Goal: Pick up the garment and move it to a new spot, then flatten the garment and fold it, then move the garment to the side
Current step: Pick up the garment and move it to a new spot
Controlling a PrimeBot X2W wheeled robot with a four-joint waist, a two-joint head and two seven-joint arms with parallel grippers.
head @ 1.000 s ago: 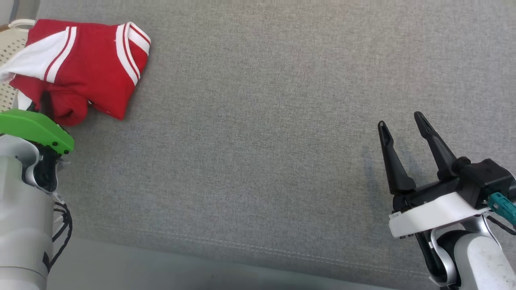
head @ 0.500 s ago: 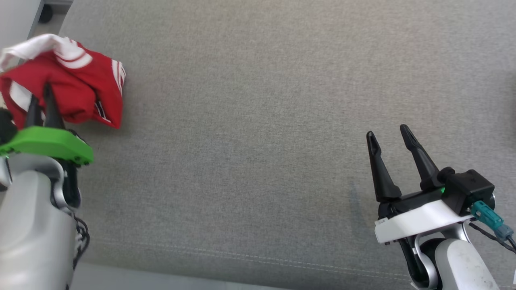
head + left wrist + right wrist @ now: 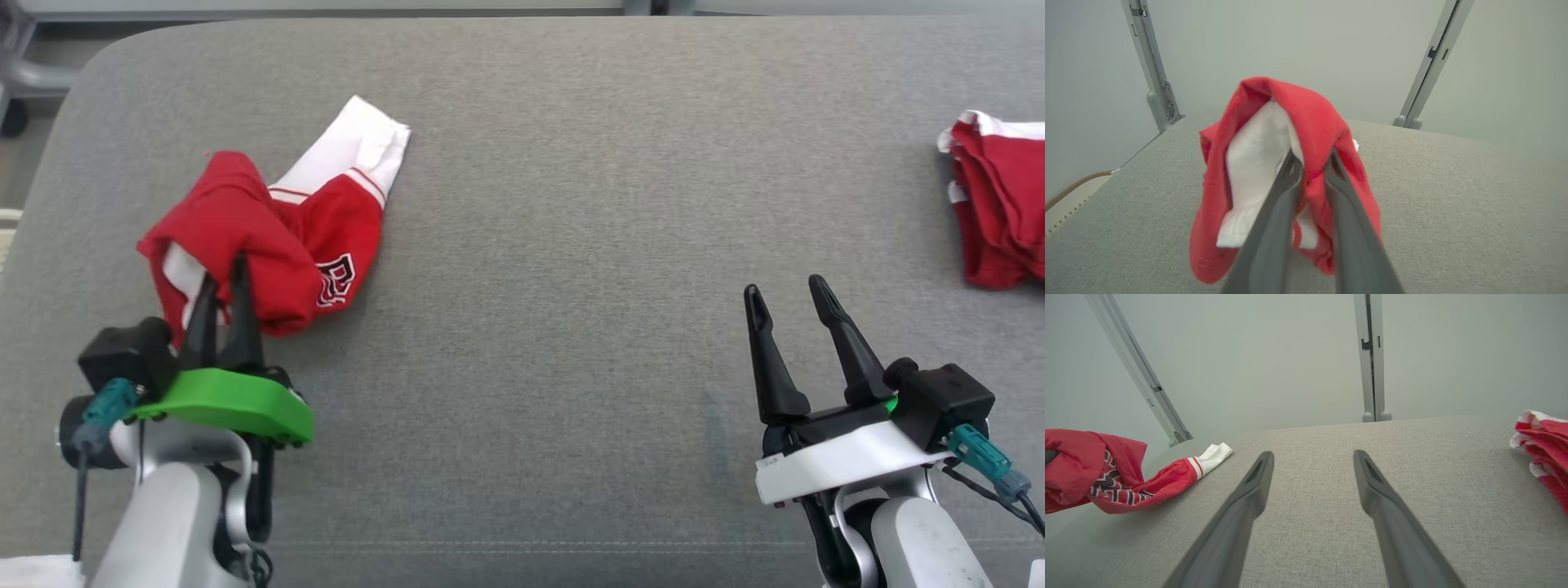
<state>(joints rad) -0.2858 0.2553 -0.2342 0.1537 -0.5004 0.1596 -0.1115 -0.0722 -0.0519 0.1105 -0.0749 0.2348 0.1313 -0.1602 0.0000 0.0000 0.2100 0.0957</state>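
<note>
A crumpled red and white garment point(image 3: 277, 237) with a dark lettered patch hangs bunched from my left gripper point(image 3: 225, 282), which is shut on a fold of it at the left of the grey cushioned surface point(image 3: 555, 245). Its white sleeve end trails on the fabric toward the back. In the left wrist view the garment point(image 3: 1306, 134) drapes over both fingers, red outside and white inside. The right wrist view has the garment point(image 3: 1106, 473) at its left. My right gripper point(image 3: 788, 294) stands open and empty at the lower right, fingers point(image 3: 1249, 498) spread above bare fabric.
A second folded red and white garment point(image 3: 996, 204) lies at the far right edge, also in the right wrist view as the folded garment point(image 3: 1543, 449). Grey metal posts point(image 3: 1372, 355) rise behind the surface's far edge. The surface's rounded left corner point(image 3: 90, 73) borders the floor.
The head view has shifted, so the far edge and the right-hand garment now show. My left gripper has carried the garment rightward and nearer; it now trails a white sleeve. The right gripper stays open.
</note>
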